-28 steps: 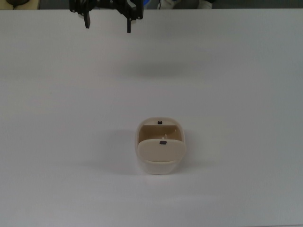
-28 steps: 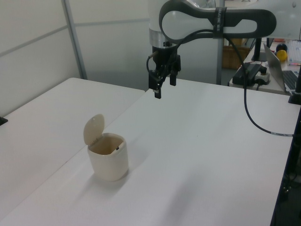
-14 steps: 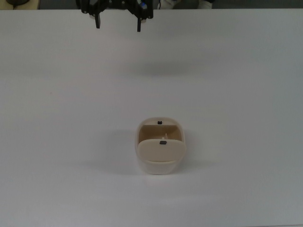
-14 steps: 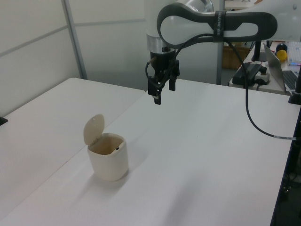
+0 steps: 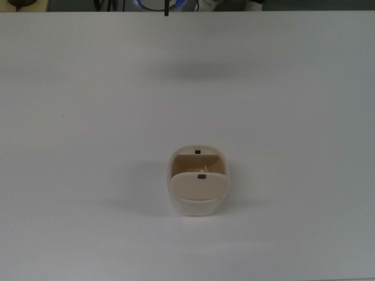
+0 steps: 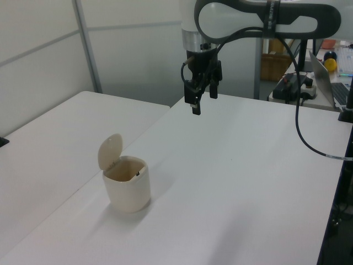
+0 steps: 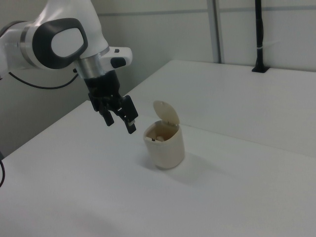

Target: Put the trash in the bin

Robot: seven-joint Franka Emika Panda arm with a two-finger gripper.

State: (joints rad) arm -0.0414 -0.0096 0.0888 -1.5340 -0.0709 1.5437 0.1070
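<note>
The bin (image 5: 198,202) is a small beige container standing on the white table, its flap lid (image 6: 110,151) tipped open. A pale lump, the trash (image 7: 159,134), lies inside the bin, and only a small part of it shows below the rim. In the left view my gripper (image 6: 203,101) hangs open and empty above the table, well behind the bin (image 6: 127,189). In the right view the gripper (image 7: 120,125) is to the left of the bin (image 7: 165,148) and apart from it. The top view shows only one fingertip (image 5: 166,12) at its upper edge.
A seam (image 6: 124,146) runs between two white table tops. A laptop (image 6: 331,85) and a yellow ball (image 6: 330,64) sit at the left view's far right. A black cable (image 6: 298,138) hangs from the arm. A black post base (image 7: 258,68) stands at the right view's far edge.
The open gripper has moved toward the top view's right and upper edge, nearly leaving it, and to the left view's right and slightly up. The bin has not moved.
</note>
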